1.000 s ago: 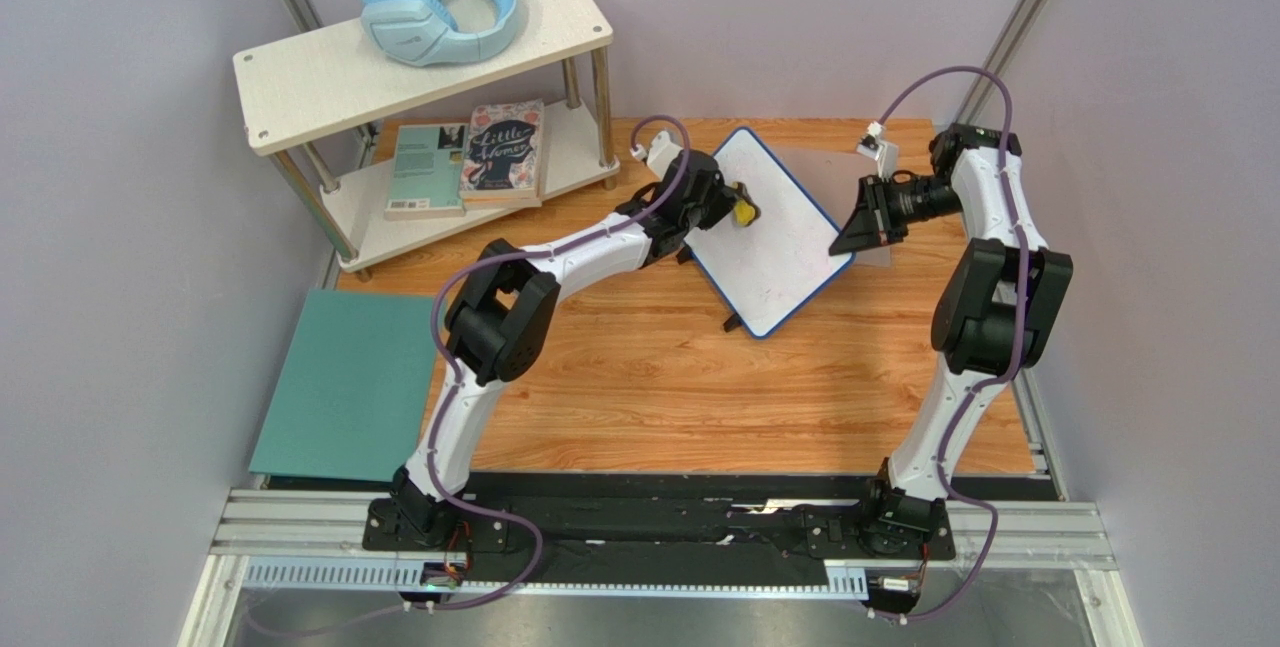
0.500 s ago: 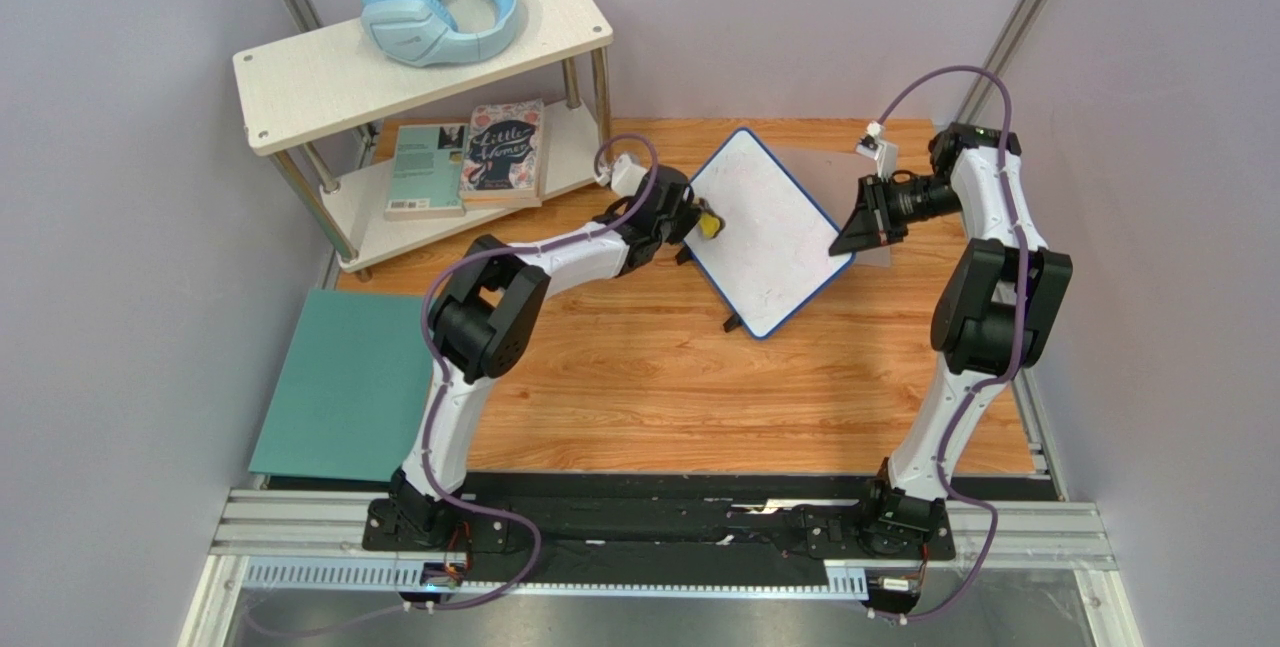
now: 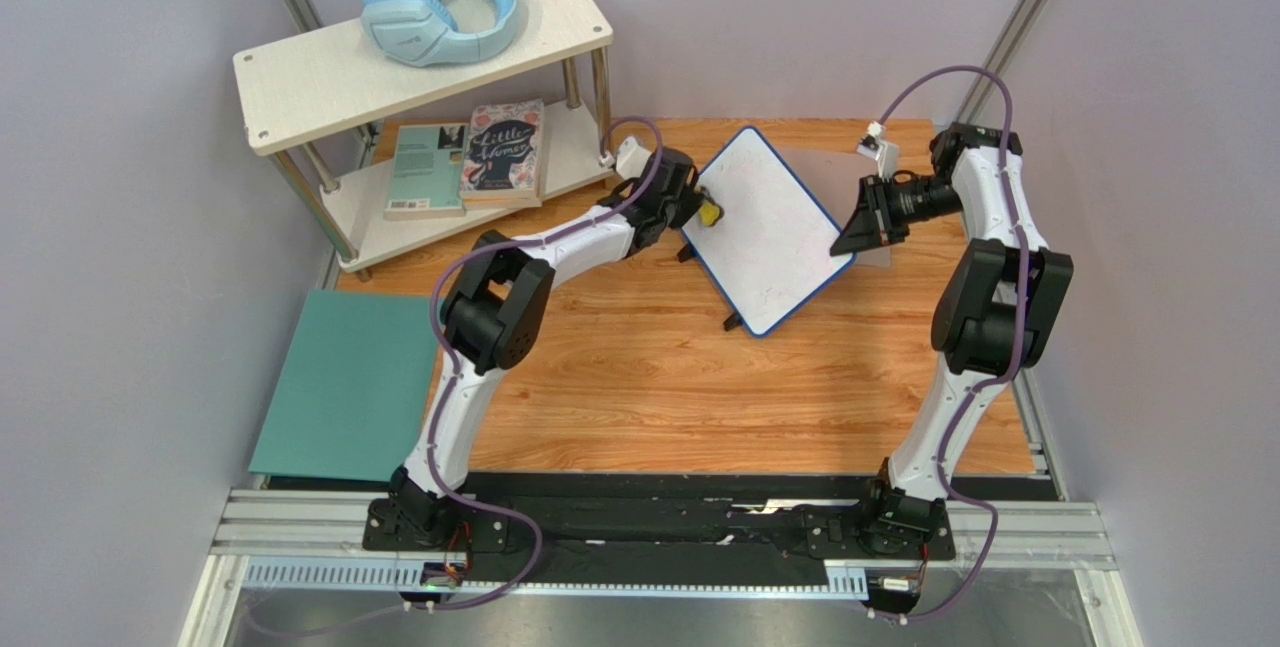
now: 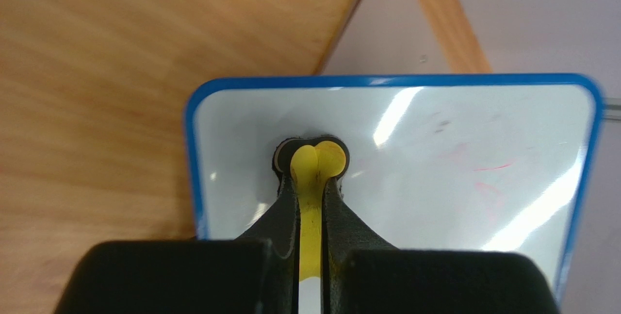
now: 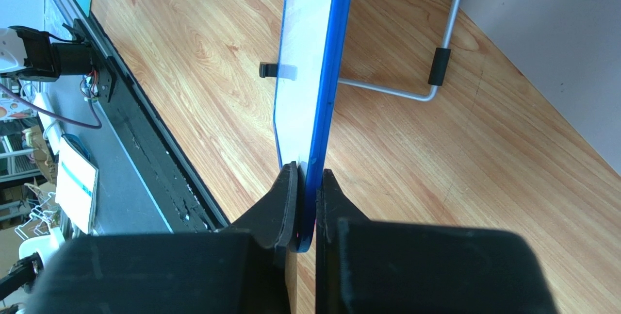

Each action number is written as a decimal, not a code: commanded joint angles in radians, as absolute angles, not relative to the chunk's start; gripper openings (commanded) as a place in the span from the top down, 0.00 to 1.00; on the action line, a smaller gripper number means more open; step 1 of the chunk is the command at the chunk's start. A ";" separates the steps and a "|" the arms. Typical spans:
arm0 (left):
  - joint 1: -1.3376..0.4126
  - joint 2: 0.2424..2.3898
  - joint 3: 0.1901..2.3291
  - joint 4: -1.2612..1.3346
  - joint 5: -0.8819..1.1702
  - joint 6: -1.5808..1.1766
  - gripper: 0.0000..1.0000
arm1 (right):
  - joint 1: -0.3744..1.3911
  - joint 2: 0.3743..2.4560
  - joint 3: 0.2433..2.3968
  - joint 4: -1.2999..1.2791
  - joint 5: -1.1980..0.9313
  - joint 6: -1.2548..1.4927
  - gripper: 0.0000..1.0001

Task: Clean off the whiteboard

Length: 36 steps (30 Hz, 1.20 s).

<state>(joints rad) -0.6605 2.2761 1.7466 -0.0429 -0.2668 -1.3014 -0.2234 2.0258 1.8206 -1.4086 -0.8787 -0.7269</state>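
Count: 1 whiteboard (image 3: 774, 235), 2 arms w/ 1 gripper each, 1 small yellow piece (image 3: 705, 211), 1 shelf (image 3: 301, 77) w/ 2 levels, 1 pair of light-blue headphones (image 3: 437, 5) on the upper level, 2 books (image 3: 428, 170) side by side on the lower level, and 1 teal mat (image 3: 349, 382) lying flat at the left of the wooden tabletop (image 3: 676, 377).

The whiteboard stands at the far middle of the tabletop, leaning back on a thin wire stand (image 5: 408, 92). In the top view it is turned like a diamond and lies between the 2 grippers. Its face is mostly clean. A few faint pink-red marks (image 4: 488, 183) are left on the side away from the left gripper (image 3: 691, 209).

The left gripper is at the board's left corner. Its fingers are pressed together on the yellow piece, and the tip of this piece touches the white face just inside the blue frame.

The right gripper (image 3: 845, 239) is at the opposite, right corner. It pinches the board's edge, w/ 1 finger on the front face and 1 on the back, and the blue frame sits between them.
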 commanded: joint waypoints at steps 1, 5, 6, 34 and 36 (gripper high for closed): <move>-0.692 2.358 1.952 0.005 -0.192 -1.233 1.00 | -0.186 2.033 1.844 -1.509 -0.788 -0.900 1.00; -0.715 2.453 2.179 -0.089 -0.169 -1.206 1.00 | -0.183 2.040 1.851 -1.514 -0.785 -0.900 1.00; -0.722 2.468 2.213 -0.103 -0.167 -1.204 1.00 | -0.183 2.042 1.853 -1.514 -0.787 -0.902 1.00; -0.635 2.371 2.011 -0.221 -0.151 -1.066 1.00 | -0.169 2.022 1.859 -1.520 -0.759 -0.910 1.00; -0.649 2.397 2.077 -0.218 -0.130 -1.034 1.00 | -0.166 2.022 1.858 -1.520 -0.758 -0.910 1.00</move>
<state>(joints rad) -0.6254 2.3577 1.9804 -0.1734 -0.1780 -1.1267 -0.2173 2.0388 1.8362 -1.4105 -0.8730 -0.7284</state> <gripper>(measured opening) 0.039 0.053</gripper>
